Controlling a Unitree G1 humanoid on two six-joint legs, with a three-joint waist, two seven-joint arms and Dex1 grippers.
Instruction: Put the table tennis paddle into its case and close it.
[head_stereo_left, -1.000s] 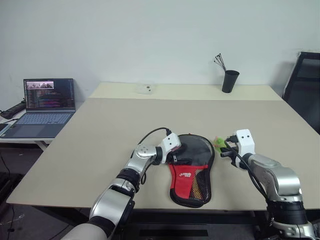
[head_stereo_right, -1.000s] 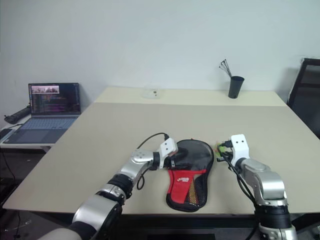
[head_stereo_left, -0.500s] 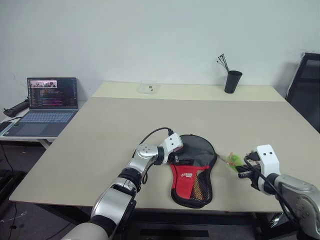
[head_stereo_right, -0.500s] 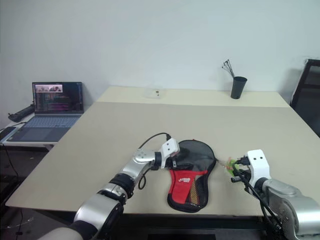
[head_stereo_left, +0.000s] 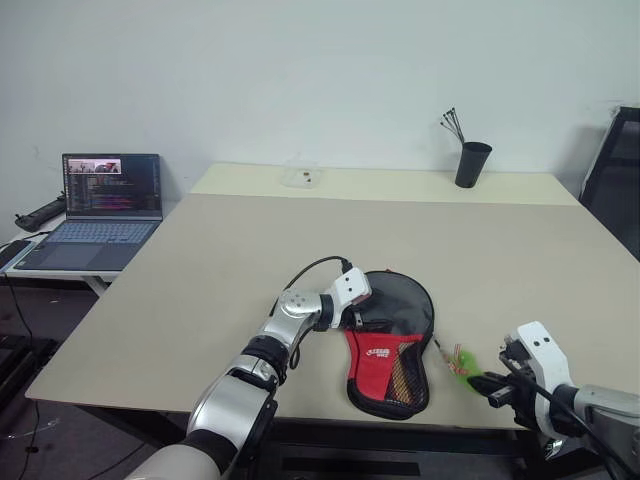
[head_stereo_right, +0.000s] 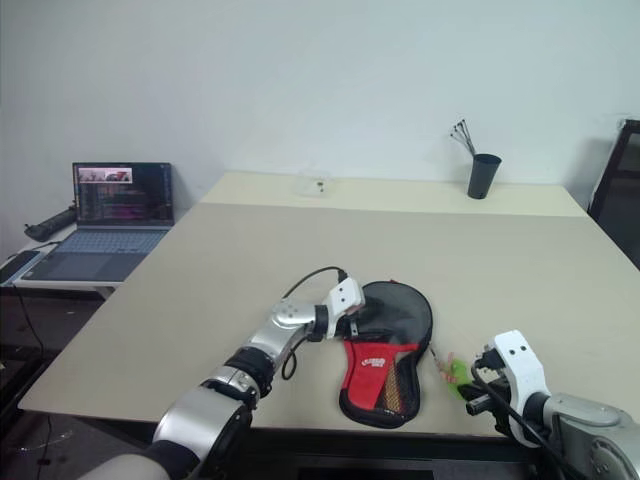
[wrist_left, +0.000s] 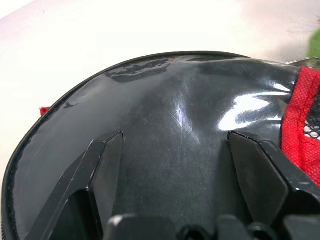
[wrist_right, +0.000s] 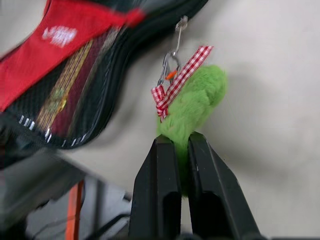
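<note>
The table (head_stereo_left: 220, 260) carried the case (head_stereo_left: 391, 335) near its front edge, round black end pointing away from the robot and red mesh-pocket end toward it. The paddle itself could not be seen as a separate thing; judging from the full, rounded shape of the case, it was probably already inside.

The left gripper (wrist_left: 175, 150) rested on the glossy black top of the case with its two fingers (wrist_left: 107, 170) spread wide and flat against the fabric, gripping nothing. That looked like a hold-down, meant to keep the soft case from sliding while the zip was pulled.

The right gripper (wrist_right: 181, 150) was clenched on the green fluffy charm (wrist_right: 197, 102). This charm, with its red-and-white checked ribbon (wrist_right: 180, 80), hung from a small metal clip (wrist_right: 172, 52) on the zip at the case's edge, so it served as the handle for drawing the zip round.

Compared with a second earlier, the right gripper and charm had travelled from beside the round upper part of the case, along its right side, down toward the table's front edge. The left gripper had kept its place on the case. Closing appeared well under way, though how far the zip had run could not be told.
</note>
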